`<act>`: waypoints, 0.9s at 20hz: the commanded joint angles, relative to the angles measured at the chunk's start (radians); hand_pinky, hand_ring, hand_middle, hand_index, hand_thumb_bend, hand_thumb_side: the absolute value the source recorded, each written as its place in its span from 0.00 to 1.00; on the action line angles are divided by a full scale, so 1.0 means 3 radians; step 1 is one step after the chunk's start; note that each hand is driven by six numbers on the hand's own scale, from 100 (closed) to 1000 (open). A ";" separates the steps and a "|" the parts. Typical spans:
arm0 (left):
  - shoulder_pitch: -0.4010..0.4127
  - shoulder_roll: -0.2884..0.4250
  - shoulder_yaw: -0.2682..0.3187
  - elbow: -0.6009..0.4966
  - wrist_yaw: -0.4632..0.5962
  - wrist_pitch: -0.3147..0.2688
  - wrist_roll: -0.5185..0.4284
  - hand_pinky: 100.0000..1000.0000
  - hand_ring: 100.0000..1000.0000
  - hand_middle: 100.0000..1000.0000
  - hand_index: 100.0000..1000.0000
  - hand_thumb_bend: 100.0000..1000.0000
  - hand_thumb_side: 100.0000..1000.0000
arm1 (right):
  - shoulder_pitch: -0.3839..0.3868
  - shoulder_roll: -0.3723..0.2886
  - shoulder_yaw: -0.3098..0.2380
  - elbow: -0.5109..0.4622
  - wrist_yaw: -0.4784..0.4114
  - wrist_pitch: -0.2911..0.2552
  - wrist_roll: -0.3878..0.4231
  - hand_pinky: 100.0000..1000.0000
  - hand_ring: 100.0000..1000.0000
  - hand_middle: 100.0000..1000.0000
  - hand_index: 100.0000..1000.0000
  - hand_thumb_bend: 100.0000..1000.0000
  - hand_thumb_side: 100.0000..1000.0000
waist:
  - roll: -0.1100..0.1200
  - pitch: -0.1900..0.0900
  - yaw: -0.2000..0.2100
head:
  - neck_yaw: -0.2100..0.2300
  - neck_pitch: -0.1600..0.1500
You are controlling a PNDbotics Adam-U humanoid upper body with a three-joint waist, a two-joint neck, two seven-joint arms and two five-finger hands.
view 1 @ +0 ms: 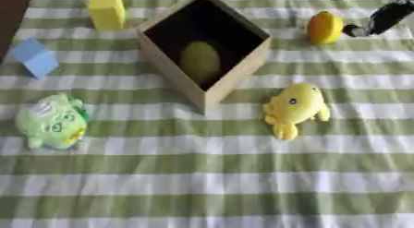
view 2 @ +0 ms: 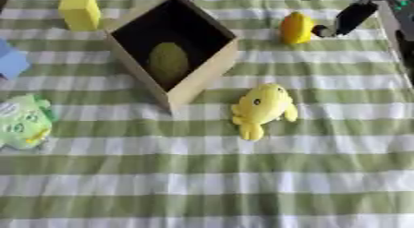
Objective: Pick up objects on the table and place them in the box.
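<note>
A wooden box (view 1: 242, 70) with a dark inside stands askew at the top middle, and an olive-green oval thing (view 1: 200, 61) lies in it. To its right a yellow plush toy (view 1: 295, 107) lies on the cloth. A green plush toy (view 1: 52, 121) lies at the left. A blue thing (view 1: 34, 57) and a yellow block (view 1: 106, 10) sit at the upper left. At the upper right stands a yellow lemon-like thing (view 1: 323, 27). My right hand (view 1: 386, 15) is open just to its right, one black finger at its side. The left hand does not show.
A green-and-white striped cloth (view 1: 210, 185) covers the table. In the right eye view the table's right edge (view 2: 396, 33) shows near the hand. A dark strip (view 1: 12, 15) lies at the upper left corner.
</note>
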 commanded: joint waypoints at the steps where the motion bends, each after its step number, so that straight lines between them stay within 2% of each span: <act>1: -0.0037 0.0059 0.0013 -0.0050 0.0017 -0.0003 -0.0005 0.76 0.76 0.67 0.86 0.00 0.73 | -0.0056 -0.0043 0.0003 0.0029 0.0021 0.0002 -0.0034 0.95 1.00 0.89 0.92 0.14 0.00 | 0.0008 -0.0579 0.0006 | -0.0018 -0.0053; 13: -0.0028 0.0030 0.0013 -0.0050 0.0029 0.0003 -0.0009 0.76 0.76 0.67 0.86 0.00 0.74 | -0.0047 0.0086 0.0018 0.0242 0.0174 0.0042 -0.0118 0.95 0.99 0.88 0.91 0.15 0.00 | 0.0012 -0.0560 0.0034 | -0.0028 -0.0059; 17: -0.0027 0.0023 0.0010 -0.0050 0.0032 0.0005 -0.0012 0.76 0.76 0.67 0.86 0.00 0.74 | -0.0050 0.0116 0.0008 0.0289 0.0235 0.0057 -0.0207 0.94 0.98 0.85 0.90 0.11 0.00 | 0.0010 -0.0557 0.0036 | -0.0027 -0.0062; 18: -0.0027 0.0021 0.0009 -0.0050 0.0033 0.0006 -0.0013 0.76 0.76 0.67 0.86 0.00 0.74 | -0.0050 0.0123 0.0005 0.0291 0.0229 0.0055 -0.0236 0.93 0.96 0.80 0.85 0.08 0.00 | 0.0010 -0.0556 0.0036 | -0.0028 -0.0061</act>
